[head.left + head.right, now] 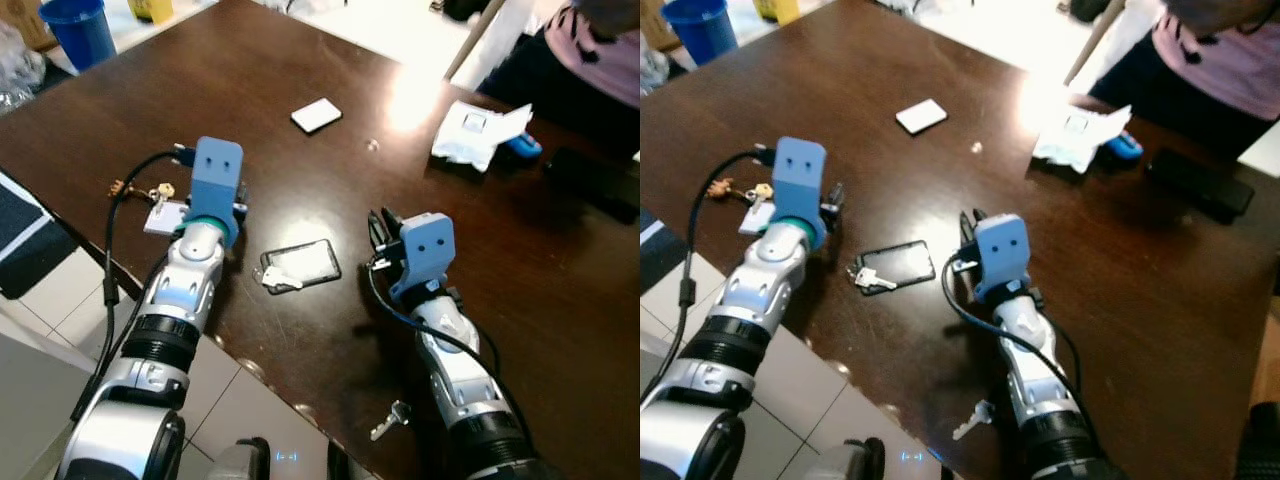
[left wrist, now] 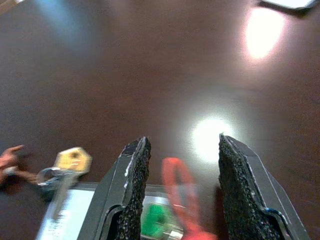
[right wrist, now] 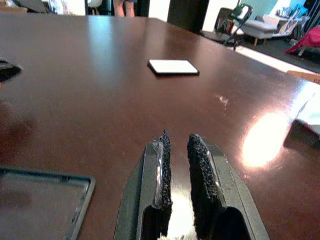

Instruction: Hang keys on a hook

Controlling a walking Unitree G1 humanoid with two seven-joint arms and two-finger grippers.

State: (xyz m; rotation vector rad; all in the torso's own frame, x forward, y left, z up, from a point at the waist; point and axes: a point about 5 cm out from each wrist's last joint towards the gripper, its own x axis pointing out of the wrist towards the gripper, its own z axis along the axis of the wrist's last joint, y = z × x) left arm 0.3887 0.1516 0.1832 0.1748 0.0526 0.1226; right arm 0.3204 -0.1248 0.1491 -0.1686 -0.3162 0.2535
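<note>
Dark table (image 1: pixel 300 170), left gripper (image 2: pixel 182 187) spread wide over a card (image 1: pixel 165 217) with keys (image 1: pixel 160 190) beside it, right gripper (image 3: pixel 177 167) nearly closed, empty, tray (image 1: pixel 300 265) holding a key (image 1: pixel 278 280).

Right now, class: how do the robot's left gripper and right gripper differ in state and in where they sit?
The left gripper is open, with a red loop between its fingers; the right gripper is nearly shut on nothing. The left gripper is over the keys near the table edge; the right is beside the dark tray. Both are low over the table.

Bright glare patches on the dark table (image 1: pixel 300 60); left wrist view blurred.
</note>
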